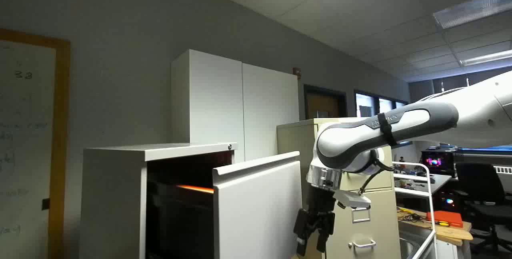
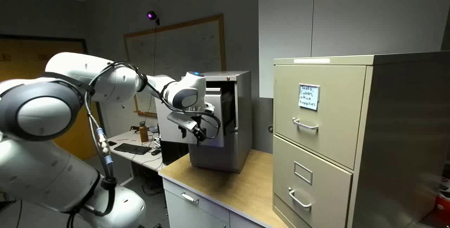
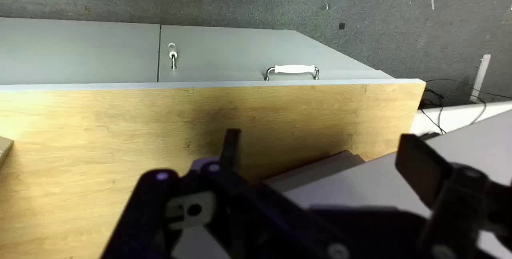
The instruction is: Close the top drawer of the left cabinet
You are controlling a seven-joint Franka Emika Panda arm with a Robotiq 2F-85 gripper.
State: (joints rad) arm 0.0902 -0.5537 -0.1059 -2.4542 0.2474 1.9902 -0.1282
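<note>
The top drawer (image 1: 258, 211) is pulled out of the left cabinet (image 1: 112, 199). Its white flat front stands off the body, and the dark inside shows an orange strip. In an exterior view the drawer front (image 2: 172, 129) and cabinet side (image 2: 244, 122) show behind my arm. My gripper (image 1: 311, 247) points down just in front of the drawer front, near its edge, fingers apart and empty. It also shows in an exterior view (image 2: 191, 136). In the wrist view the fingers (image 3: 322, 147) are wide apart, with the white drawer front (image 3: 340, 187) behind them. I cannot tell whether they touch it.
A beige filing cabinet (image 2: 316, 143) with shut handled drawers stands beside. The left cabinet stands on a wooden counter (image 2: 253, 185), whose front edge shows in the wrist view (image 3: 100, 131). A tall white cupboard (image 1: 216, 99) is behind. A desk (image 2: 130, 140) holds a keyboard and bottle.
</note>
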